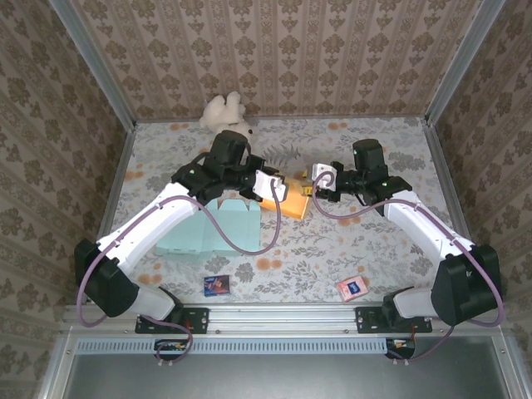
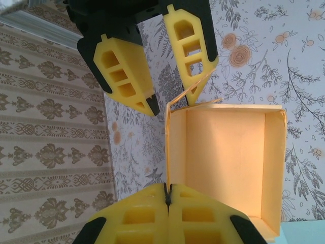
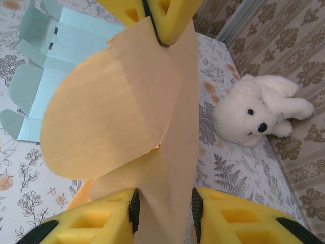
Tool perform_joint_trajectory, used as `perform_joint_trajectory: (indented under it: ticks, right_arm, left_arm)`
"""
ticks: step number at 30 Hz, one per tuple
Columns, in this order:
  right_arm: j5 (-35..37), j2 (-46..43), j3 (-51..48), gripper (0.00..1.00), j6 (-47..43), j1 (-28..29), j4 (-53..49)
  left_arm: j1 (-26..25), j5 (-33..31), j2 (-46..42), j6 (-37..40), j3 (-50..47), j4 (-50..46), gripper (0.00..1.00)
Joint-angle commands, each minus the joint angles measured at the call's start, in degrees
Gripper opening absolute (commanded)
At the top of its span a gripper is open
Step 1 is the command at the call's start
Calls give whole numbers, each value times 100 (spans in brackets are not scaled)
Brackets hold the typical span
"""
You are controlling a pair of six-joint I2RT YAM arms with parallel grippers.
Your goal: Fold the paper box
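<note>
The orange paper box (image 1: 293, 204) stands open at the table's middle between both grippers. In the left wrist view its empty inside (image 2: 223, 152) faces the camera. My left gripper (image 2: 167, 187) is shut on the thin edge of its near side wall, and from above it sits at the box's left (image 1: 280, 189). My right gripper (image 3: 163, 203) is part open around a raised rounded flap and wall fold (image 3: 127, 117), at the box's right side (image 1: 310, 191). Its fingers (image 2: 127, 76) reach in from the right.
A flat, unfolded light-blue box (image 1: 204, 233) lies left of the orange one, under the left arm. A white plush toy (image 1: 226, 112) sits at the back edge. Two small cards (image 1: 216, 284) (image 1: 352, 287) lie near the front rail. Patterned walls enclose the table.
</note>
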Motion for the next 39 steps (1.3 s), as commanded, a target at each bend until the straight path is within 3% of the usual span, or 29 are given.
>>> perform_joint_trajectory:
  ticks: [1,11,17,33,37,39]
  right_arm:
    - [-270,31,159,36,-242,61,-272]
    - [-281,-6,352,35,-428,202,-646]
    - [-252,1,400,21,-524,218,-807]
    - [-74,158,-81,3,-389,210,-173]
    - [-59,185,-162,1,-340,203,-25]
    - [-50,194,-217,1,-341,195,47]
  left_arm:
    - [-135,165,65,191,-6,-35,0]
    - [-418,-29,176,276,92,-104,0]
    - [-517,-108,233,309,115,-103,0]
    - [-511,103,-80,25,-268,513,0]
    - [-373,423,-260,-336,-337,703,8]
    - [-199,907,-440,-608,-445,861,21]
